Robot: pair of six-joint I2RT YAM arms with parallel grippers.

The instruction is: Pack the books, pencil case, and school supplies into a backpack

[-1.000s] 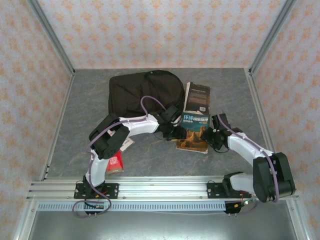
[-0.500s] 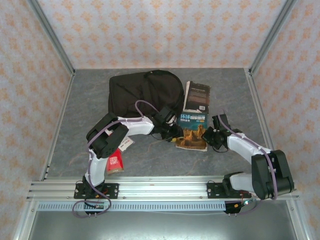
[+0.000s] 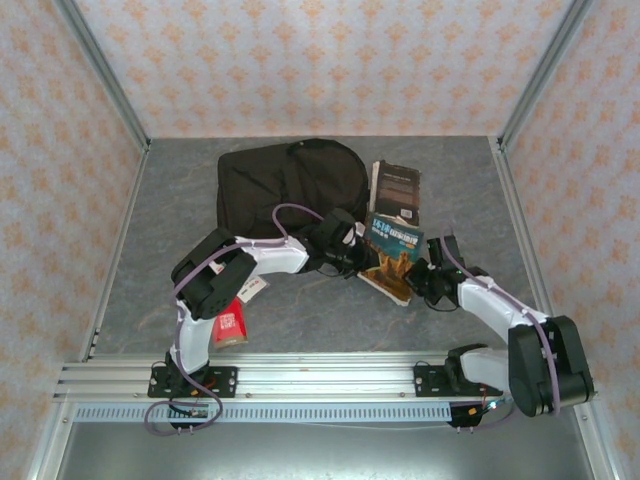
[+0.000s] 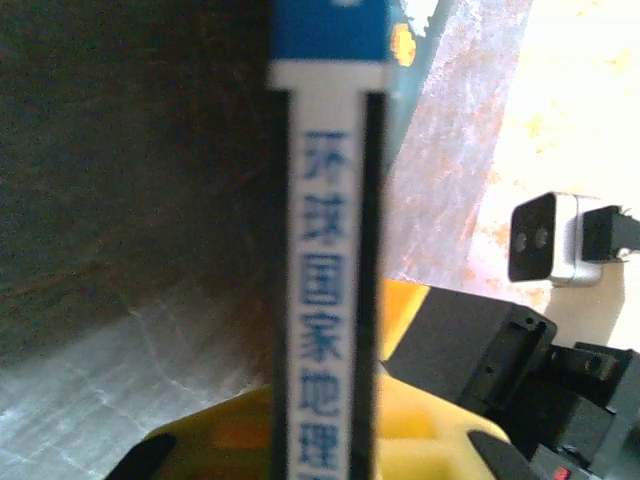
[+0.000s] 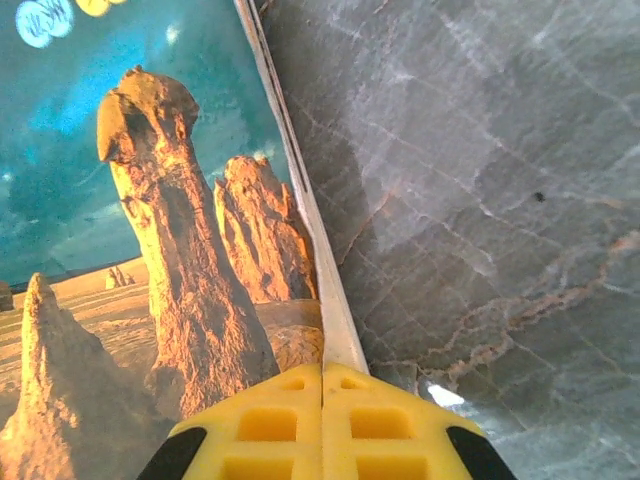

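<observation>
Desert-rock book (image 4: 325,300), spine lettering "国家地理"

A: How many books?
B: Two, a desert-rock paperback (image 3: 393,250) and a black paperback (image 3: 397,187).
A: Bags?
B: One black backpack (image 3: 285,185).
A: And the small things?
B: One red packet (image 3: 230,326) and one white-and-red card (image 3: 256,288).

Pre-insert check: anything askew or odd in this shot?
Yes: the large paperback picturing yellow desert rocks sits skewed and tilted beside the black fabric backpack. It is pinched between both arms, with the left gripper on its spine and the right gripper shut on its right edge. Nothing looks spilled or damaged.
</observation>
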